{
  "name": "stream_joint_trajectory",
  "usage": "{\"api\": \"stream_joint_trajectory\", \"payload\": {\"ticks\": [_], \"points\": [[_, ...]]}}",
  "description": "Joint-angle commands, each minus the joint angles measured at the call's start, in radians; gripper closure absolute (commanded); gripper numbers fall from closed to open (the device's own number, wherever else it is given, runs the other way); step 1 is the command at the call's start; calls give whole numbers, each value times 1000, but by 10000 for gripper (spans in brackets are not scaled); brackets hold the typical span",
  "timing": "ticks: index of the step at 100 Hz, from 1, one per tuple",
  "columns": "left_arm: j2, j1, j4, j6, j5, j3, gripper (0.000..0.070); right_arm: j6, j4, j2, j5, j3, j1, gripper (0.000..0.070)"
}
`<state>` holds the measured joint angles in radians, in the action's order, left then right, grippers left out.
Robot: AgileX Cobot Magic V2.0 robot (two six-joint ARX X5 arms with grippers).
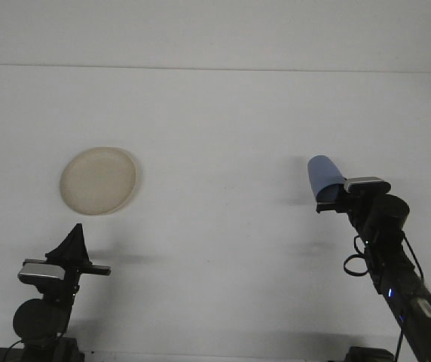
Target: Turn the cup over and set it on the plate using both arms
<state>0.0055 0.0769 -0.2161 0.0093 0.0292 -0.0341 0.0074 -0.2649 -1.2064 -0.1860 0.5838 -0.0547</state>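
Note:
A blue cup point(322, 174) hangs above the table at the right, tilted with its closed end up and to the left. My right gripper point(330, 197) is shut on its lower end. A round cream plate point(98, 180) lies flat on the white table at the left. My left gripper point(73, 243) stands low at the front left, below the plate and apart from it, with nothing in it; its dark fingers meet in a point.
The white table point(215, 136) runs back to a far edge near the top of the view. My right arm point(396, 271) rises steeply from the bottom right corner.

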Motion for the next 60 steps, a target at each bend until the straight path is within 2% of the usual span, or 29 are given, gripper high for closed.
{"api": "stream_joint_trajectory", "payload": {"ticks": [1, 13, 25, 34, 60], "points": [[-2, 1, -10, -2, 4, 20, 688, 8, 87, 76, 41, 6, 26, 698], [-2, 1, -10, -2, 4, 20, 688, 40, 262, 236, 87, 7, 93, 698], [-2, 1, -10, -2, 4, 20, 688, 108, 423, 377, 93, 8, 172, 698], [-2, 1, -10, -2, 4, 20, 688, 163, 557, 457, 128, 27, 241, 698], [-2, 1, -10, -2, 4, 20, 688, 247, 984, 467, 236, 227, 449, 698]]}}
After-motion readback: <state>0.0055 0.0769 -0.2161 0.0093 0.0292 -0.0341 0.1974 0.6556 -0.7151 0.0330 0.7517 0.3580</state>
